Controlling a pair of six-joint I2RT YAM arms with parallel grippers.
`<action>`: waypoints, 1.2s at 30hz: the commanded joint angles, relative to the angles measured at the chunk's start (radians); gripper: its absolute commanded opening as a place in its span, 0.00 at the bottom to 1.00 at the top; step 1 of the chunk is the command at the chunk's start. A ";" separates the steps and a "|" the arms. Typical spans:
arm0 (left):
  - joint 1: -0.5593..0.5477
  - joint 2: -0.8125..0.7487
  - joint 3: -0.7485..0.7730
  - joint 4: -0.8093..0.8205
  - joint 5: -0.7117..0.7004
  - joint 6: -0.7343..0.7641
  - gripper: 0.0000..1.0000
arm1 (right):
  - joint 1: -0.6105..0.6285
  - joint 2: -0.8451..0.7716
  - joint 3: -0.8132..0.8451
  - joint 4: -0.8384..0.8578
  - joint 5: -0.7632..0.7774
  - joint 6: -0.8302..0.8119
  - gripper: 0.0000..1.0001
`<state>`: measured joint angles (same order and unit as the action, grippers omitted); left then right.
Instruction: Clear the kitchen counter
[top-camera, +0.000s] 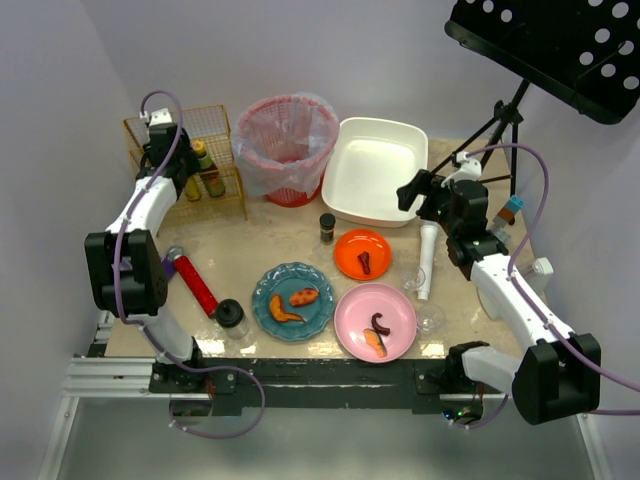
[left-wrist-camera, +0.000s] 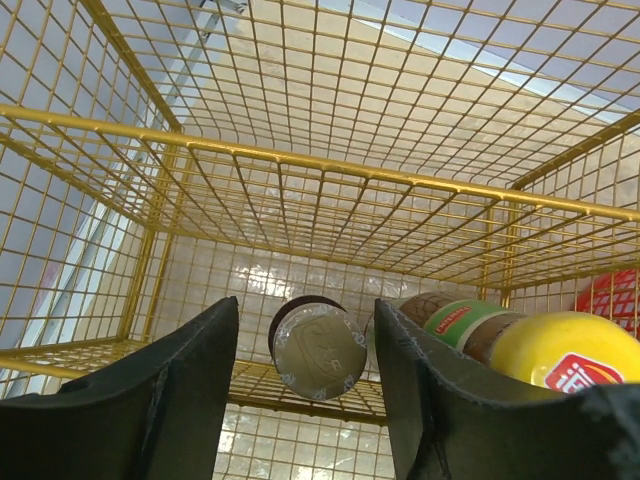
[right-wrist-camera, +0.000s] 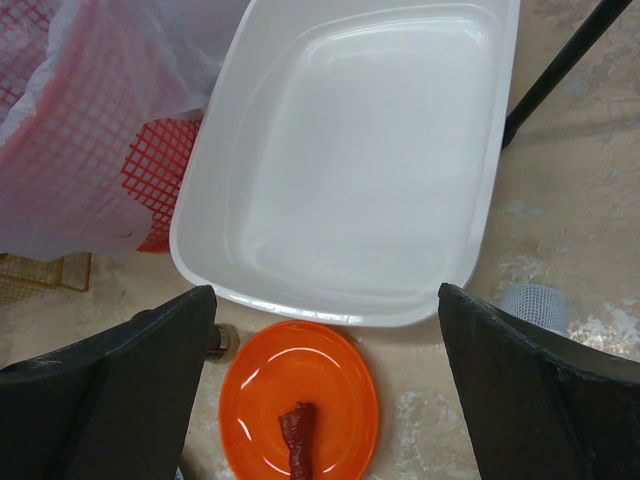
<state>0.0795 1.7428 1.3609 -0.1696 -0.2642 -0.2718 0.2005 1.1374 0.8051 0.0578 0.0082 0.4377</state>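
Barely begun, seemingly: the desk, filling the centre, carries a blue plate, orange plate and pink plate around 6 o'clock. The left hand, parted, straddles a bottle inside the wire basket at 10 o'clock; the right hand gapes wide, empty.

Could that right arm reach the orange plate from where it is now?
Probably yes. The right tool hangs open over the white tub's near rim, and the orange plate lies right beside that rim with nothing over it but a scrap of food.
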 joint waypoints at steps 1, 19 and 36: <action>0.011 -0.045 0.030 -0.024 0.005 -0.012 0.65 | -0.003 -0.014 -0.003 0.002 -0.005 0.009 0.98; 0.008 -0.402 -0.123 -0.310 0.049 -0.148 0.85 | -0.003 0.002 0.006 0.011 -0.005 -0.013 0.98; -0.253 -0.801 -0.399 -0.735 0.080 -0.362 1.00 | -0.003 0.032 -0.003 0.048 -0.073 0.021 0.97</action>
<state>-0.1730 1.0107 0.9951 -0.7650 -0.1814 -0.5846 0.2005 1.1934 0.8028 0.0700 -0.0338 0.4412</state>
